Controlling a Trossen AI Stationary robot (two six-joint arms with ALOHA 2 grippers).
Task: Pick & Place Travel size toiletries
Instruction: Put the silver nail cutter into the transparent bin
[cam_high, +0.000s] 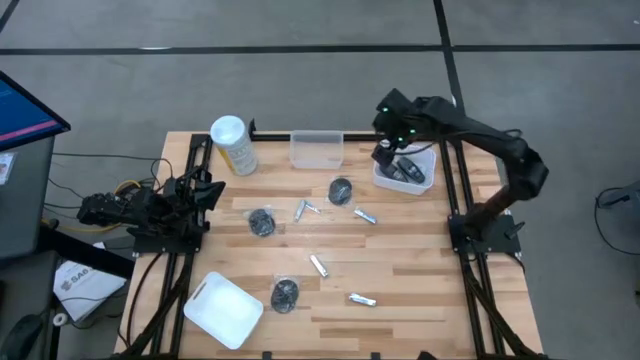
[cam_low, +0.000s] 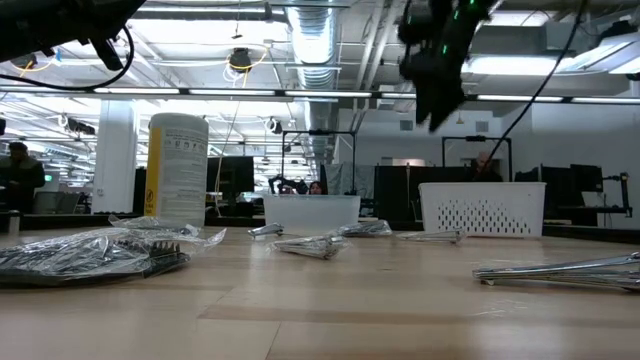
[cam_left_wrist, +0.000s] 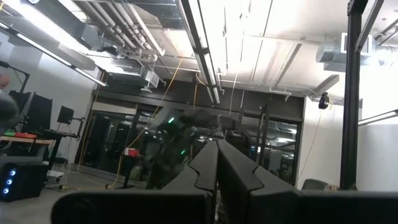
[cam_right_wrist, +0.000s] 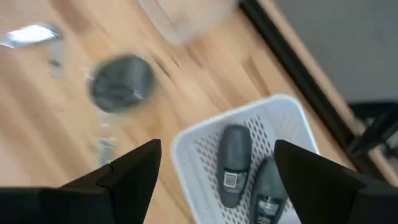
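The left gripper (cam_high: 205, 190) is parked at the 9 o'clock edge of the tabletop (cam_high: 400, 270); the left wrist view shows its jaws pressed together, holding nothing.

Items still loose on the tabletop, from 9 toward 3 o'clock:
- wrapped dark lump (cam_high: 262, 222), near centre
- wrapped dark lump (cam_high: 285, 294), toward 6 o'clock
- silvery tube (cam_high: 304, 209), at centre
- silvery tube (cam_high: 319, 265)
- wrapped dark lump (cam_high: 340, 190)
- silvery tubes (cam_high: 362, 299), toward 5 o'clock

The right gripper (cam_high: 385, 155) hangs over the white perforated basket (cam_right_wrist: 186, 146) at 1 o'clock. Its jaws are wide apart and empty. Two dark oblong pieces (cam_right_wrist: 234, 165) lie inside the basket.

Step in hand, as judged: release over the basket is complete and the next pick is pending. The next move calls for the right gripper to close and pull back to its parked spot at the 3 o'clock edge.
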